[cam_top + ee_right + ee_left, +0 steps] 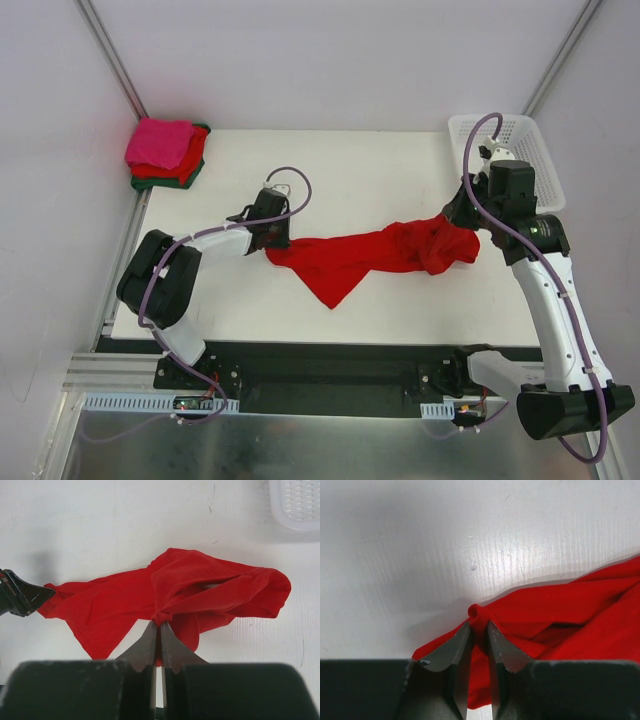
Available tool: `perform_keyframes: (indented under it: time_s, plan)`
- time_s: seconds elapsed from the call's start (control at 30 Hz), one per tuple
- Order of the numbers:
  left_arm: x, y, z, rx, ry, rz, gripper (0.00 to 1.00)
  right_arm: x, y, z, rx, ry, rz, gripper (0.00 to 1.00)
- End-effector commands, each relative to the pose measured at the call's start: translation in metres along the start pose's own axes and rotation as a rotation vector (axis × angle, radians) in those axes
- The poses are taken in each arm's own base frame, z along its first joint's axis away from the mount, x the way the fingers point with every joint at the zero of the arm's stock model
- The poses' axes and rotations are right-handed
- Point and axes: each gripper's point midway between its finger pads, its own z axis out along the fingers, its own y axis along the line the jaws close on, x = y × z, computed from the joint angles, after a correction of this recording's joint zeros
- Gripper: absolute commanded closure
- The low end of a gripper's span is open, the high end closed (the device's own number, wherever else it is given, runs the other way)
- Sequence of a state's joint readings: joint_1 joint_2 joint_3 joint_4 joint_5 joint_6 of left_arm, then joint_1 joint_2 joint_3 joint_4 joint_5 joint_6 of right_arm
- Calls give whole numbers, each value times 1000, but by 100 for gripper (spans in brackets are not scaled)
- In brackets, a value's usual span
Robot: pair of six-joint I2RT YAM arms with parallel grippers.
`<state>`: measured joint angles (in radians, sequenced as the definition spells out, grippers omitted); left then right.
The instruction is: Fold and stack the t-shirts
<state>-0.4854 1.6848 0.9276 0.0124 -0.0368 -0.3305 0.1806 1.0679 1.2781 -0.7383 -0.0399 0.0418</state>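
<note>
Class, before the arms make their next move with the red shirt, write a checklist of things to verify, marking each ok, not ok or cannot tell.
1. Pinch of left gripper on red shirt: ok.
2. Pinch of right gripper on it: ok.
3. Shirt lying flat: not ok, bunched at the right end.
4. Shirt apart from stack: ok.
5. Shirt apart from basket: ok.
6. Which hems are held: cannot tell.

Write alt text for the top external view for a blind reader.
A red t-shirt lies stretched across a white table, the left gripper and right gripper each pinching one end. A stack of folded shirts sits far left, a white basket far right.
</note>
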Motion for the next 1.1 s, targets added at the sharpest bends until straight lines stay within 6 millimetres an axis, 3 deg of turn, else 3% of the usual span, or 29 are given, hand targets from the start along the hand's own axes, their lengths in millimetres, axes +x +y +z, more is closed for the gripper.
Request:
perform_keyframes:
  time_s: [0.0,0.2,0.3,0.33,0.53,0.63,0.8,1.0,1.07]
  plan:
    - [-13,-5,-12,7,-43,10,84,-3,6,2,-29,-16,4,99]
    - [-24,-1,-36,-23,-65,25,98,-3,1,2,-2,-24,-7,99]
    - [-39,0,-64,-31,-111,42,99,-5,-3,0,17,-33,-25,99]
    - [-53,-2,-80,-30,-161,41,99,-7,-3,-1,18,-37,-29,99]
    - [-72,10,-140,-66,-237,68,96,-14,-18,-9,108,-72,-37,99]
    - [-75,17,-157,-78,-252,76,94,-18,-21,-12,126,-88,-38,99]
    - [-59,28,-147,-121,-197,69,94,-12,-18,-5,106,-60,-36,99]
    - [-14,25,-87,-114,8,3,82,-5,-15,0,84,-39,-29,98]
    - [-1,24,-66,-115,58,-12,72,-4,-15,-1,83,-35,-32,99]
